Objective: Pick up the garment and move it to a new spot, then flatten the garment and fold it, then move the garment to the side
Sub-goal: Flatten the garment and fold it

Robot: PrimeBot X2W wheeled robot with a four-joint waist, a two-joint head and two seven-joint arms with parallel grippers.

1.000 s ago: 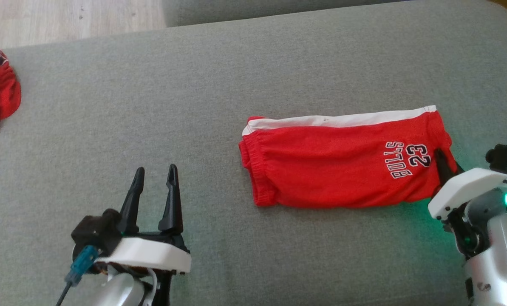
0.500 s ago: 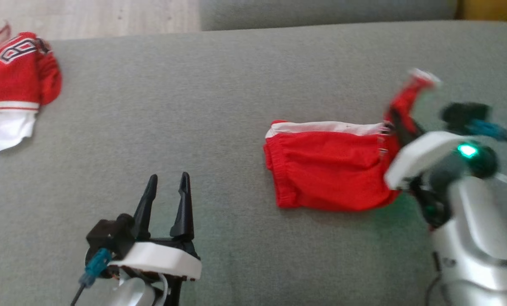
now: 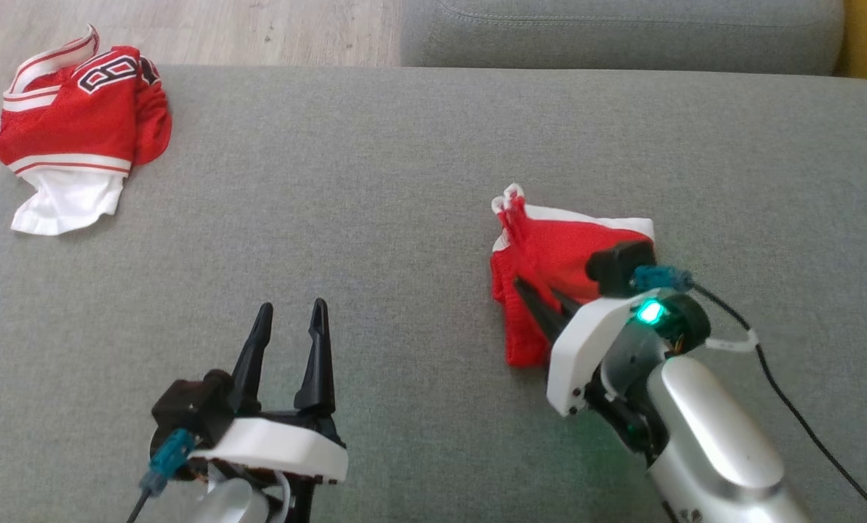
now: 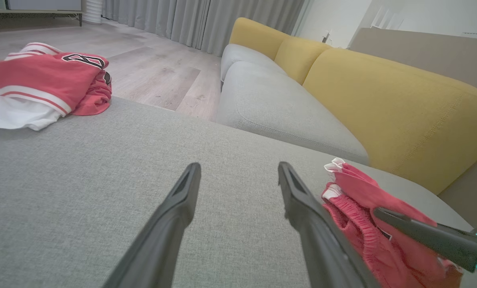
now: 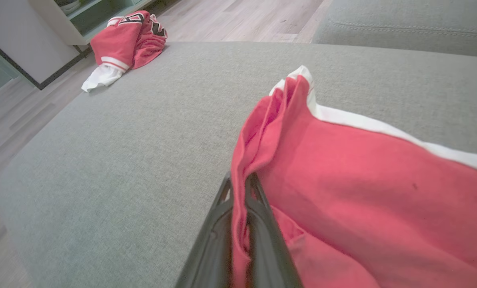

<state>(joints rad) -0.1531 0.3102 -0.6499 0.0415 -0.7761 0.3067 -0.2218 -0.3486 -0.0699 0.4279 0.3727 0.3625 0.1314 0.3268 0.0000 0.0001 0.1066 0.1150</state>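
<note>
Right wrist view: the right pincer [image 5: 238,182] is clamped shut on a bunched edge of the red garment [image 5: 342,180], which spreads rightward from its fingers across the grey cushion [image 5: 142,140]. Well apart to its left the left pincer [image 3: 291,306] gapes wide, empty. Beyond that lies a red jersey [image 3: 77,123].

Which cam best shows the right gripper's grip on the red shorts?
Right wrist view: right gripper shut on a bunched fold of the red shorts, close up. Head view: fingers from above, pinch unclear. Left wrist view: side-on, lower right.
</note>
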